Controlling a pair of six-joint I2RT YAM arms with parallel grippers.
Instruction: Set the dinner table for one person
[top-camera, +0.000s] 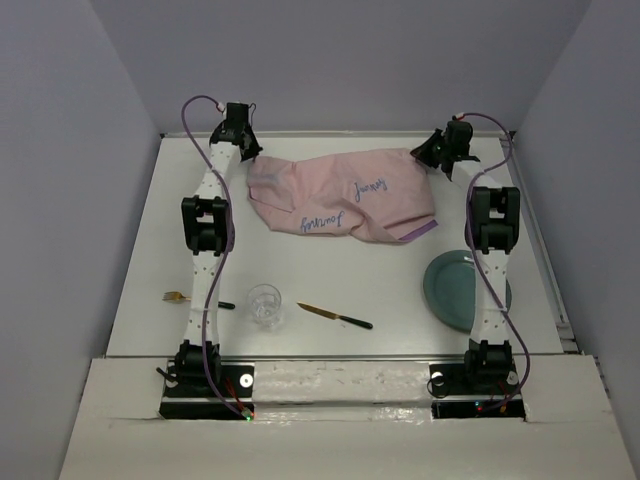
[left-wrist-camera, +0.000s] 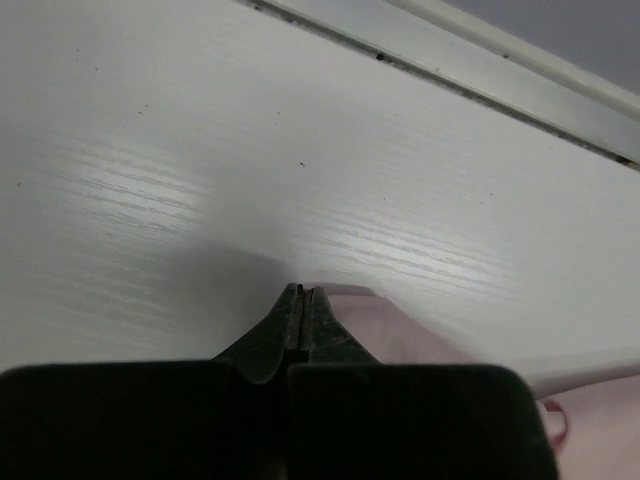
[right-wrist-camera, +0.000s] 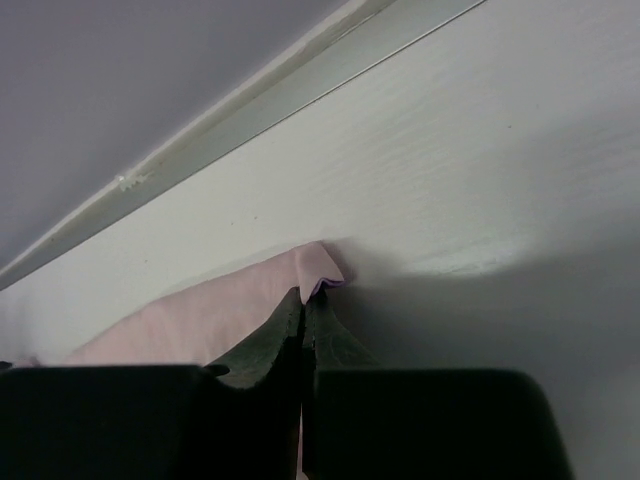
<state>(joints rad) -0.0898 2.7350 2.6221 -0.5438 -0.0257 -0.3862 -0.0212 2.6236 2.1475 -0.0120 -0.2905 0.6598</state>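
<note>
left gripper (left-wrist-camera: 301, 292) and right gripper (right-wrist-camera: 303, 296) each pinch a corner of the rumpled pink cloth (top-camera: 340, 195), with plate (top-camera: 450, 285), knife (top-camera: 335, 316), glass (top-camera: 265, 303) and fork (top-camera: 178, 296) not yet arranged.

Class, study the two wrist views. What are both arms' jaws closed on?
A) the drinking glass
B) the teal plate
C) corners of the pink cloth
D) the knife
C: in each wrist view the shut jaws pinch a corner of the pink cloth.
</note>
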